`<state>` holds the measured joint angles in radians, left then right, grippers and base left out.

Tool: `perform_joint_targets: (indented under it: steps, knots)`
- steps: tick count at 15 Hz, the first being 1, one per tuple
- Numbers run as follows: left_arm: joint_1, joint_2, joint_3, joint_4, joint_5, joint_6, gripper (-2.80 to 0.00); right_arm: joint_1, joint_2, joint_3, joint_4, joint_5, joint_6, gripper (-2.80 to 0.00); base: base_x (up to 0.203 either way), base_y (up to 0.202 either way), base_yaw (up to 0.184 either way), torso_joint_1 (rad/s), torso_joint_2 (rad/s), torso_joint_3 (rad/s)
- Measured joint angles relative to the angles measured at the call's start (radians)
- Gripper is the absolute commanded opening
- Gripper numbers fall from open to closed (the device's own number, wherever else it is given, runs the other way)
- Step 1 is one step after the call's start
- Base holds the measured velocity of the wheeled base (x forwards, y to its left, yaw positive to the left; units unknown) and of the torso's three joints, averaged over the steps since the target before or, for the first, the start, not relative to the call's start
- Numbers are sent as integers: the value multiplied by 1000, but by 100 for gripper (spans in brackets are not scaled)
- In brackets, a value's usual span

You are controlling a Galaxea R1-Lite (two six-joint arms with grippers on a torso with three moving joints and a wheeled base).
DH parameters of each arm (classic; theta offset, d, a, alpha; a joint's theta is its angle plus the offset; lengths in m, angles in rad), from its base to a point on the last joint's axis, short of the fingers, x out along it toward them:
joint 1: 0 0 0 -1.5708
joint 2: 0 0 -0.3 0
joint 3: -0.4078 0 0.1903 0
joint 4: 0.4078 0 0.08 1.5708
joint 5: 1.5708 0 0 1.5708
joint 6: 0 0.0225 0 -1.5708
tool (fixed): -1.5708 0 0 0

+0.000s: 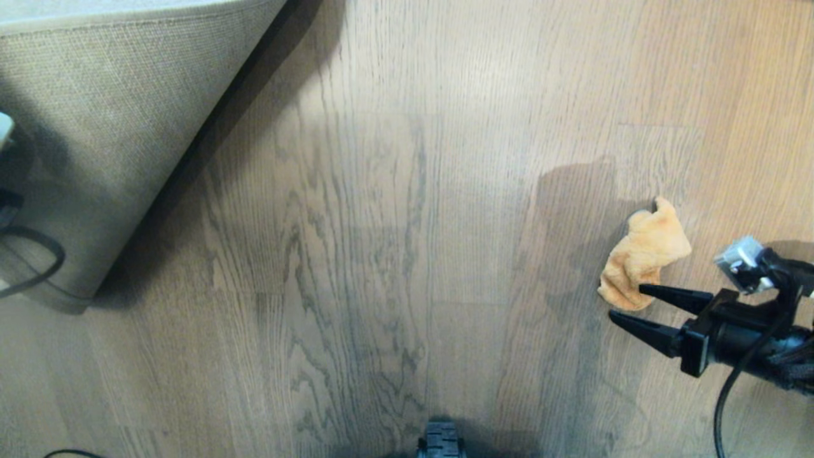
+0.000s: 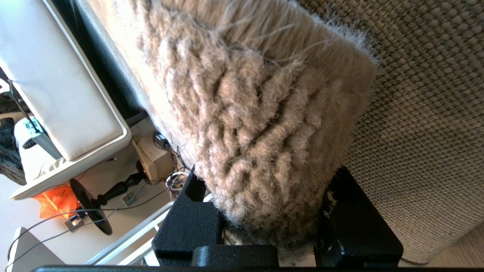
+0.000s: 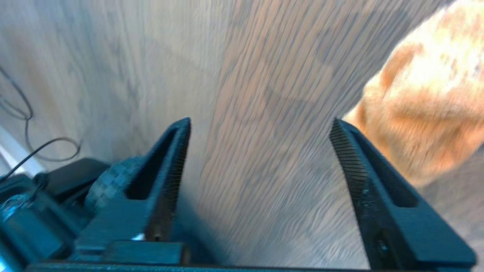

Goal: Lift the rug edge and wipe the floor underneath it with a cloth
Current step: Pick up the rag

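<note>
My left gripper is shut on the rug edge, with fluffy pale pile bulging between its black fingers. The rug is held up and folded back, so its beige woven backing faces me at the upper left. Bare wood-grain floor lies below it. The orange-tan cloth lies crumpled on the floor at the right. My right gripper hangs open just beside the cloth with nothing between its fingers. In the right wrist view the cloth sits outside one fingertip of that gripper.
A black cable loops over the rug backing at the left edge. Part of my base shows at the bottom centre. Beyond the rug stand a white cushioned seat, a cardboard box and a black round stand.
</note>
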<state>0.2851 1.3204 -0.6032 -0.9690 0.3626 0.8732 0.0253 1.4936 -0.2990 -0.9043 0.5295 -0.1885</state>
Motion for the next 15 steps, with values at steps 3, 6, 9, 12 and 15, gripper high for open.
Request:
perform_joint_targets:
  steps: [3,6,9,12,15]
  knots:
    - [0,7,1,-2,0,0,-280,-2,46,-31,-2,-3,0,0,0,0,0,0,0,0]
    - [0,11,2,-4,1,1,-280,-18,82,-65,0,-8,-1,0,0,0,0,0,0,0]
    - [0,17,2,-13,3,1,-280,-39,115,-99,-1,-11,-2,0,0,0,0,0,0,0]
    - [0,23,4,-17,3,2,-280,-53,149,-137,-5,-31,-2,0,0,0,0,0,0,0]
    - [0,29,3,-17,3,3,-280,-72,185,-186,-7,-79,-2,0,0,0,0,0,0,0]
